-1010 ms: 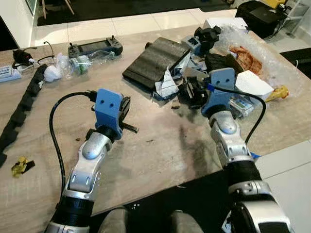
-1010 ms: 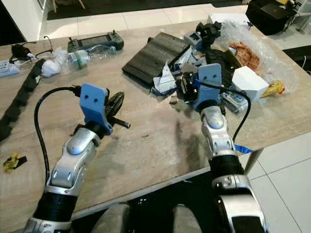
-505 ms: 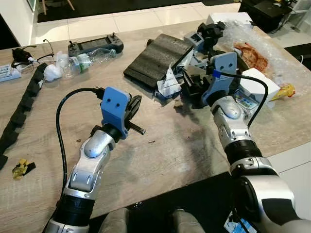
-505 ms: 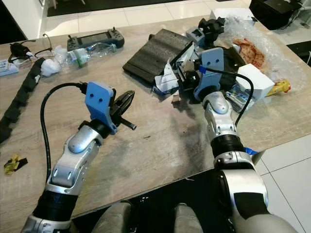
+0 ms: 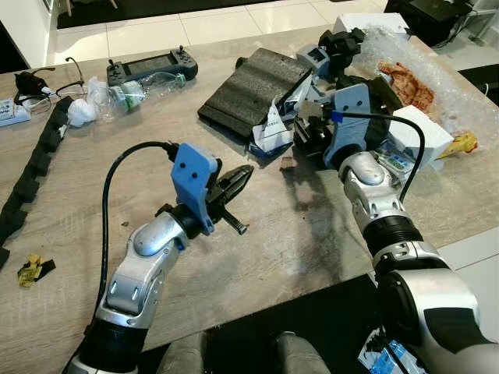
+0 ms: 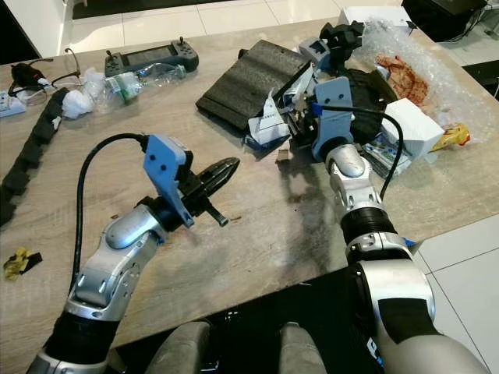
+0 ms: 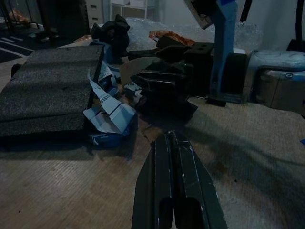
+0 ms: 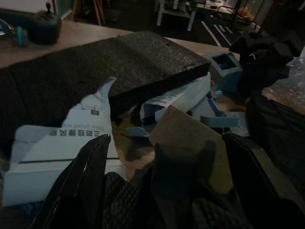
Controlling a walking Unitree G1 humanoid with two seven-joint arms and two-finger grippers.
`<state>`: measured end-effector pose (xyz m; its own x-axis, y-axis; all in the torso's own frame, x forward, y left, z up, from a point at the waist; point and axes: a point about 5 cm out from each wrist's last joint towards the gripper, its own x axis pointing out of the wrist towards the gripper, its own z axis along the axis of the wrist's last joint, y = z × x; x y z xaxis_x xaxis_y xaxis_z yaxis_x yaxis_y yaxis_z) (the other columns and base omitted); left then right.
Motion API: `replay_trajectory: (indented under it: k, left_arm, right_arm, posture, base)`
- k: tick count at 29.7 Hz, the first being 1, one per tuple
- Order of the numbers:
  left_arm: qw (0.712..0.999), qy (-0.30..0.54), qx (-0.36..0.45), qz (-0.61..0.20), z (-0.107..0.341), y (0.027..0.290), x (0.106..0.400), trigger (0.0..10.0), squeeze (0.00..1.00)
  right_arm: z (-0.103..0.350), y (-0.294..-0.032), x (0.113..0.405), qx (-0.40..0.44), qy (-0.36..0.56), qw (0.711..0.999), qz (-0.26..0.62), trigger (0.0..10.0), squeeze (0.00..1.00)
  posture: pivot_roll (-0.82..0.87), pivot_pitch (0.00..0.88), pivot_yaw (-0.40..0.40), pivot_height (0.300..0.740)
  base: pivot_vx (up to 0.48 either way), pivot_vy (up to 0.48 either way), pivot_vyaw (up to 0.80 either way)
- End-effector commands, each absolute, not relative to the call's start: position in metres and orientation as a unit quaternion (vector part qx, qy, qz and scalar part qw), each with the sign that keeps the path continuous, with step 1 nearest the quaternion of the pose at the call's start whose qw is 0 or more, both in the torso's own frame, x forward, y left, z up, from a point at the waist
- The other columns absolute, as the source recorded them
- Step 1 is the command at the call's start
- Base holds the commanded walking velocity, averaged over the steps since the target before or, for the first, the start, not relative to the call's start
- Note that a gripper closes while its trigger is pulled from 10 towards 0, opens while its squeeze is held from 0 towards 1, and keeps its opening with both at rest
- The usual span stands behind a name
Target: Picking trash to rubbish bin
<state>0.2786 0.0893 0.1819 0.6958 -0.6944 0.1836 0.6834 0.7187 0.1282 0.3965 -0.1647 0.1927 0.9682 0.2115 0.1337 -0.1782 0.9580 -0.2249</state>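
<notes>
A pile of trash lies at the back right of the table: a torn white and blue paper carton (image 5: 270, 132), a brown cardboard piece (image 8: 190, 143) and dark crumpled stuff, next to a dark foam slab (image 5: 249, 89). My right gripper (image 5: 309, 131) is pushed into this pile and stands open, its fingers (image 8: 86, 176) wide apart on either side of the cardboard and a black textured lump (image 8: 157, 200). My left gripper (image 5: 246, 169) hovers over bare table, shut and empty, pointing at the pile. A small brown scrap (image 5: 285, 163) lies between the two grippers.
A handheld controller (image 5: 152, 70), a crushed plastic bottle (image 5: 136, 92) and a black foam strip (image 5: 35, 167) lie at the back left. A yellow scrap (image 5: 30, 269) sits near the front left. Bubble wrap (image 5: 413, 74) and a white box (image 5: 425, 134) crowd the right edge.
My left gripper has swung right toward the pile. My right gripper has pushed farther into the trash. The camera has shifted a little.
</notes>
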Motion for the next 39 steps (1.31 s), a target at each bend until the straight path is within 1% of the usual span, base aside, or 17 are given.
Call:
replay_trajectory:
  k: [1, 2, 7, 13, 16, 22, 23, 24, 25, 26, 31, 39]
  left_arm:
    - [0.913, -0.104, 0.045, -0.391, 0.178, 0.089, 0.277, 10.0, 0.00]
    - [0.910, -0.103, 0.063, -0.396, 0.176, 0.089, 0.277, 10.0, 0.00]
    - [0.915, -0.104, 0.060, -0.386, 0.177, 0.090, 0.280, 10.0, 0.00]
    - [0.909, -0.099, 0.062, -0.401, 0.178, 0.089, 0.279, 10.0, 0.00]
    - [0.904, -0.098, 0.070, -0.409, 0.178, 0.088, 0.279, 10.0, 0.00]
    - [0.905, -0.097, 0.069, -0.409, 0.177, 0.091, 0.277, 10.0, 0.00]
    - [0.904, -0.095, 0.072, -0.410, 0.176, 0.091, 0.277, 10.0, 0.00]
    - [0.904, -0.095, 0.072, -0.410, 0.176, 0.091, 0.277, 10.0, 0.00]
    - [0.904, -0.094, 0.073, -0.411, 0.176, 0.090, 0.277, 10.0, 0.00]
    - [0.903, -0.094, 0.074, -0.412, 0.176, 0.090, 0.277, 10.0, 0.00]
    - [0.900, -0.097, 0.076, -0.419, 0.176, 0.088, 0.276, 10.0, 0.00]
    - [0.896, -0.091, 0.073, -0.429, 0.175, 0.085, 0.276, 10.0, 0.00]
  right_arm:
    - [0.180, -0.169, 0.396, -0.124, -0.044, 0.987, 0.088, 10.0, 0.00]
    - [0.179, -0.170, 0.396, -0.123, -0.036, 0.988, 0.086, 10.0, 0.00]
    - [0.173, -0.171, 0.397, -0.131, -0.011, 0.988, 0.077, 10.0, 0.00]
    - [0.164, -0.173, 0.396, -0.130, 0.020, 0.990, 0.059, 10.0, 0.00]
    - [0.148, -0.174, 0.392, -0.085, 0.059, 0.994, 0.040, 10.0, 0.00]
    - [0.133, -0.170, 0.387, -0.035, 0.087, 0.995, 0.024, 10.0, 0.00]
    - [0.129, -0.168, 0.385, -0.028, 0.093, 0.995, 0.019, 7.8, 0.00]
    - [0.129, -0.168, 0.385, -0.028, 0.093, 0.995, 0.019, 7.8, 0.00]
    - [0.125, -0.167, 0.383, -0.024, 0.099, 0.995, 0.016, 1.1, 0.00]
    - [0.122, -0.167, 0.381, -0.021, 0.103, 0.994, 0.012, 0.0, 0.00]
    - [0.113, -0.173, 0.376, -0.016, 0.113, 0.993, -0.007, 0.0, 0.00]
    - [0.114, -0.179, 0.374, -0.008, 0.112, 0.993, -0.022, 0.0, 0.00]
  posture:
    - [0.08, 0.189, -0.014, 0.740]
    - [0.07, 0.184, -0.018, 0.740]
    - [0.07, 0.174, -0.021, 0.740]
    - [0.07, 0.170, -0.018, 0.740]
    - [0.08, 0.169, -0.021, 0.740]
    - [0.08, 0.165, -0.021, 0.740]
    - [0.08, 0.168, -0.018, 0.740]
    - [0.08, 0.168, -0.018, 0.740]
    - [0.09, 0.168, -0.015, 0.740]
    - [0.09, 0.171, -0.012, 0.740]
    - [0.09, 0.166, -0.002, 0.740]
    - [0.09, 0.171, 0.007, 0.740]
  base:
    - [0.000, 0.000, 0.00]
    - [0.000, 0.000, 0.00]
    - [0.000, 0.000, 0.00]
    - [0.000, 0.000, 0.00]
    - [0.000, 0.000, 0.00]
    - [0.000, 0.000, 0.00]
    - [0.000, 0.000, 0.00]
    - [0.000, 0.000, 0.00]
    - [0.000, 0.000, 0.00]
    - [0.000, 0.000, 0.00]
    - [0.000, 0.000, 0.00]
    - [0.000, 0.000, 0.00]
